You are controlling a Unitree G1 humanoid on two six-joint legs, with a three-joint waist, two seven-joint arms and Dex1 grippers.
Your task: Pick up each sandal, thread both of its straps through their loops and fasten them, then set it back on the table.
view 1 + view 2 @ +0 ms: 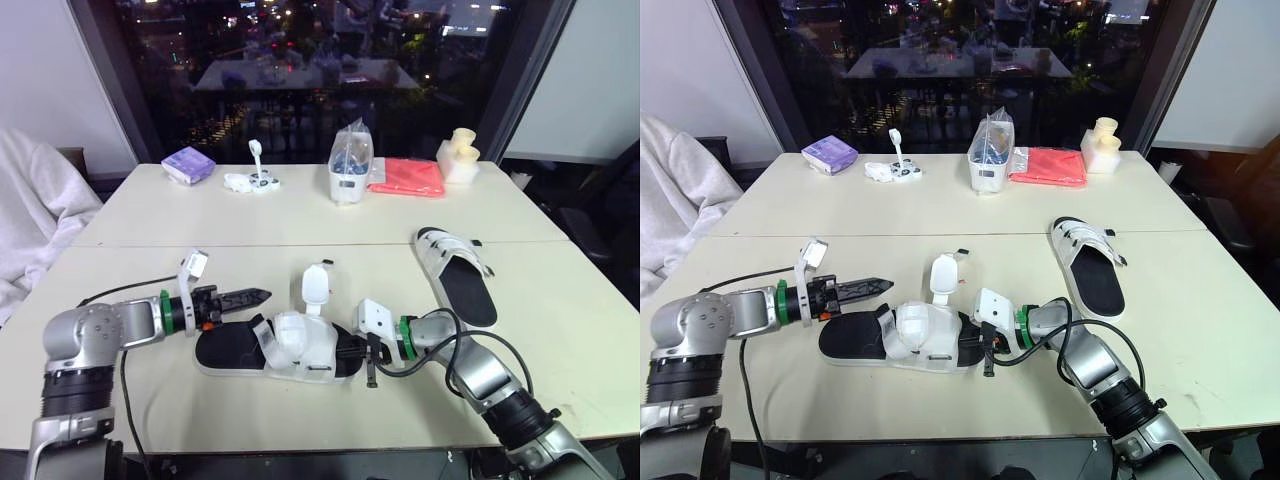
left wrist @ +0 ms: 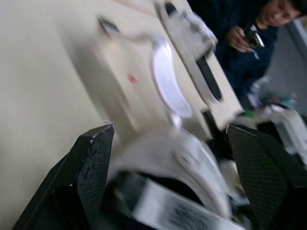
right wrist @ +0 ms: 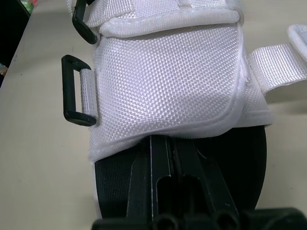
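- At the front of the table, the near sandal lay flat on its sole, its long axis running left to right across the robot's front.
- Its white upper sat toward the right end. The longer bare stretch of black footbed lay toward the left, so the toe seemed to point right.
- One loose white strap stood up from the far side of the upper, unfastened, and a black loop hung free at the upper's edge.
- The left gripper hovered just above the sandal's left end, pointing right along its length. In the left wrist view its fingers stood wide apart with the white upper between them, though the picture was too blurred to tell whether they touched it.
- The right gripper lay on the footbed at the right end, its jaws together and their tips against the edge of the upper.
- The second sandal rested well apart at the right, its long axis running from near to far, straps at the far end.
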